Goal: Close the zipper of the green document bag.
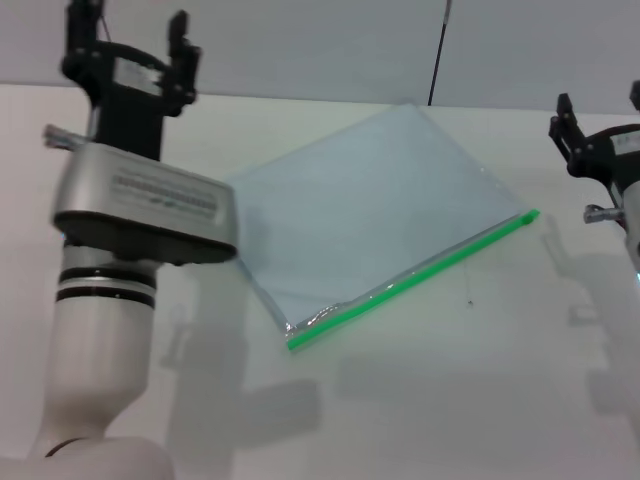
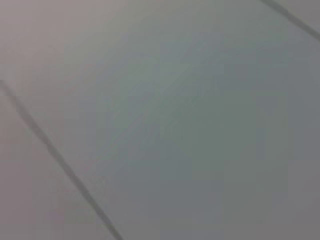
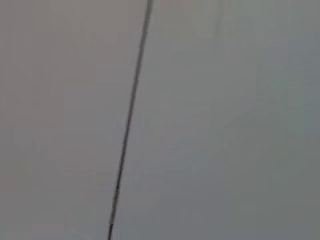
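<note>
The green document bag [image 1: 370, 200], a flat pale bluish pouch, lies slanted on the white table [image 1: 450, 400] in the head view. Its zipper [image 1: 420, 272], a bright green strip, runs along the edge nearest me from lower left to upper right. I cannot make out a slider. My left gripper [image 1: 132, 35] is raised at the far left, well clear of the bag, open and holding nothing. At the right edge of the view my right gripper [image 1: 600, 100] is also lifted and open, beyond the zipper's right end. Neither wrist view shows the bag or any fingers.
A grey wall [image 1: 320, 40] with a dark vertical seam [image 1: 438, 50] stands behind the table. Both wrist views show only plain grey surface crossed by a dark line [image 2: 60, 160], [image 3: 127, 125]. White tabletop lies in front of the bag.
</note>
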Controlling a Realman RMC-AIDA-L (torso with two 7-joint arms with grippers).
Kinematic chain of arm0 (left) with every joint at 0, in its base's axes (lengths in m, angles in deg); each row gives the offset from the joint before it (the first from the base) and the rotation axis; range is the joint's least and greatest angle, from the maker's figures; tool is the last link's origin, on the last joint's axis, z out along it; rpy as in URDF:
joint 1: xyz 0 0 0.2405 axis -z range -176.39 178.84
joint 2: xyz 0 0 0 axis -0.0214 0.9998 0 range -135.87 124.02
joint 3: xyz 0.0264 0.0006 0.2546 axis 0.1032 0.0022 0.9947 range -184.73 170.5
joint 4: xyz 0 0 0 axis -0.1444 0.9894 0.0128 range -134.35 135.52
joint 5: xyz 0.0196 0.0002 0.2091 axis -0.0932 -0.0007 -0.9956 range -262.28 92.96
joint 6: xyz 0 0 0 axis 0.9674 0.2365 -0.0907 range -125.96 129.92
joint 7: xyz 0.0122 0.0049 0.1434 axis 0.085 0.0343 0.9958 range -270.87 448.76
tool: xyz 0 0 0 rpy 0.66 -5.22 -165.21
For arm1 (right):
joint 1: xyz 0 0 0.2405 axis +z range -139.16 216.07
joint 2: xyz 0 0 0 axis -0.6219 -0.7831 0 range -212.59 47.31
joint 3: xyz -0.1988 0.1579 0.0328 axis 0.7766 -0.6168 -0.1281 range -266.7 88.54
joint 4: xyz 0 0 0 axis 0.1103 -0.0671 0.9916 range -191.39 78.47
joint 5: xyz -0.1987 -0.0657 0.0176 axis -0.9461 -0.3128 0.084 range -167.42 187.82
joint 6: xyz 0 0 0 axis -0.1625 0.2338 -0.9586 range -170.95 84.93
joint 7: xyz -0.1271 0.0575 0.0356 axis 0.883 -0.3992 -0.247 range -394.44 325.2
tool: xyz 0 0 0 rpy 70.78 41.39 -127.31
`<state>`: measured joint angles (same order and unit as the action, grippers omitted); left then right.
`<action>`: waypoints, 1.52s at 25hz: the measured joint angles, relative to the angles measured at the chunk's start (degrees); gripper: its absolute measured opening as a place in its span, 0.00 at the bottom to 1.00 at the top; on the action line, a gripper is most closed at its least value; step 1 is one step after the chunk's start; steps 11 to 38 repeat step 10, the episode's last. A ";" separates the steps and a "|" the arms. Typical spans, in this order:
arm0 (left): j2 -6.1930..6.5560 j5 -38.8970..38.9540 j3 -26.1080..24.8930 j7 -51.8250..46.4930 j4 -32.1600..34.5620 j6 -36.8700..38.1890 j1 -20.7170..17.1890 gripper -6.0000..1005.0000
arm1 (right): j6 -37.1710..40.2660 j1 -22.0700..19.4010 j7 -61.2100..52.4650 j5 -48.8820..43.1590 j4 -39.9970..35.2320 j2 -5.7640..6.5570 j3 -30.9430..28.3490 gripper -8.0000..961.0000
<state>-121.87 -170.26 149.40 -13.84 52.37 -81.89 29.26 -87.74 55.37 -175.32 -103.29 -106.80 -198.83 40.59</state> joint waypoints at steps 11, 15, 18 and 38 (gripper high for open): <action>-0.20 3.55 -3.76 -11.38 -1.17 -0.22 -1.82 0.77 | 0.02 1.11 -4.15 5.05 3.59 0.07 -1.50 0.84; -0.20 3.55 -3.76 -11.38 -1.17 -0.22 -1.82 0.77 | 0.02 1.11 -4.15 5.05 3.59 0.07 -1.50 0.84; -0.20 3.55 -3.76 -11.38 -1.17 -0.22 -1.82 0.77 | 0.02 1.11 -4.15 5.05 3.59 0.07 -1.50 0.84; -0.20 3.55 -3.76 -11.38 -1.17 -0.22 -1.82 0.77 | 0.02 1.11 -4.15 5.05 3.59 0.07 -1.50 0.84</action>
